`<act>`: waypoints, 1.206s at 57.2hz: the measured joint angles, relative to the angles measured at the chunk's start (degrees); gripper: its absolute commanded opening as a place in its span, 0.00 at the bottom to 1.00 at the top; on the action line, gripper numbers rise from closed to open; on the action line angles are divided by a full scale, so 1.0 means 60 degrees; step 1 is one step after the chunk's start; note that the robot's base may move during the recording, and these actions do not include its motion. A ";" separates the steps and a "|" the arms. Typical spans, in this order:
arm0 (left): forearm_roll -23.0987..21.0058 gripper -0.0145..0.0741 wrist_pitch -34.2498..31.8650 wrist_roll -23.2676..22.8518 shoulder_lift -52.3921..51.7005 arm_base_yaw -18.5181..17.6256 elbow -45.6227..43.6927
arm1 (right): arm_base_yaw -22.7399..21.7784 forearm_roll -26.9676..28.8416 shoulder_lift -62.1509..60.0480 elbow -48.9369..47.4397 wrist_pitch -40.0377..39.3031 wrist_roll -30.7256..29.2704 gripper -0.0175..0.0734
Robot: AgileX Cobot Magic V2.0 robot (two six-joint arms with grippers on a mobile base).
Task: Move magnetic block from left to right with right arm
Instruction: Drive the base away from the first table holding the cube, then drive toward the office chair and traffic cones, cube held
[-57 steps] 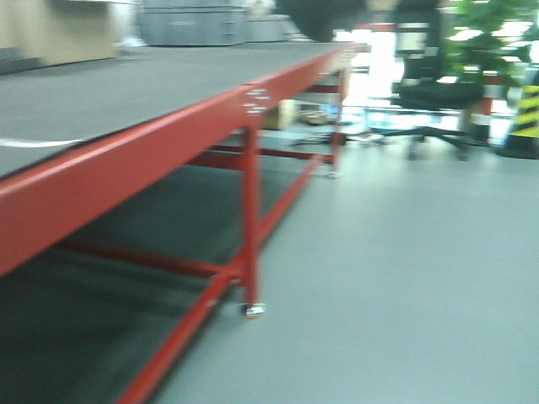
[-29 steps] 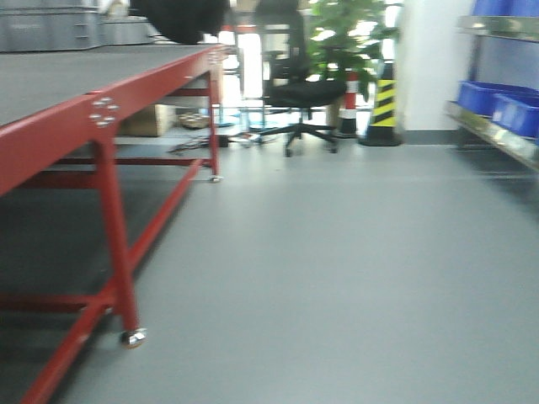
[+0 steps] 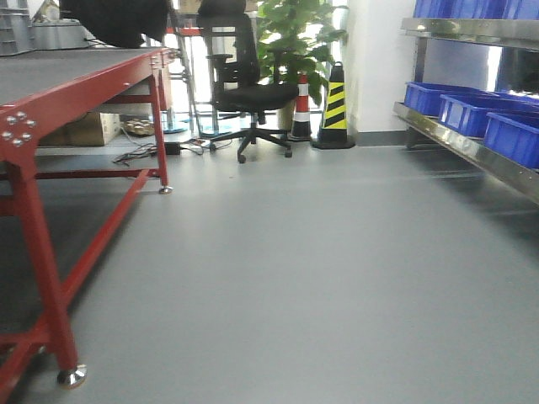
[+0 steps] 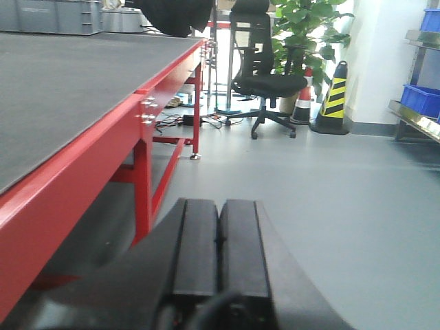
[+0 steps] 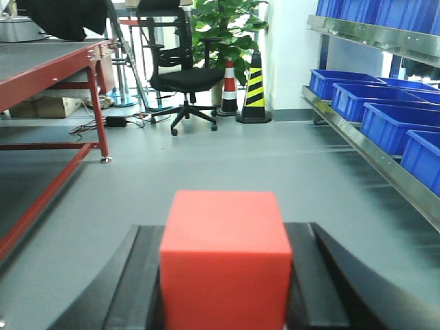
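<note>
Only the right wrist view is showing the magnetic block (image 5: 223, 261), lower centre, with the right gripper (image 5: 225, 237) clamping it. The left gripper (image 4: 219, 210) is sitting fully closed.

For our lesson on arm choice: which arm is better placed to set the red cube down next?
Right: the right pincer is clamped on the magnetic block, while the left pincer is shut and empty.

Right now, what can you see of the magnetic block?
The magnetic block is a plain red cube with matte faces, sharp edges and no visible markings. It sits upright and square, clamped between the black fingers of the right gripper, one on each side. Only the right wrist view shows it.
</note>
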 measured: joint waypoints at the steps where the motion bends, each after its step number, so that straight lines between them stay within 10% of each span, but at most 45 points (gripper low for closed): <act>1: 0.0000 0.02 0.0000 0.0000 0.0000 0.0000 0.0000 | 0.0000 0.0000 0.0000 0.0000 0.0000 0.0000 0.55; 69: 0.0000 0.02 0.0000 0.0000 0.0000 0.0000 0.0000 | 0.0000 0.0000 0.0000 0.0000 0.0000 0.0000 0.55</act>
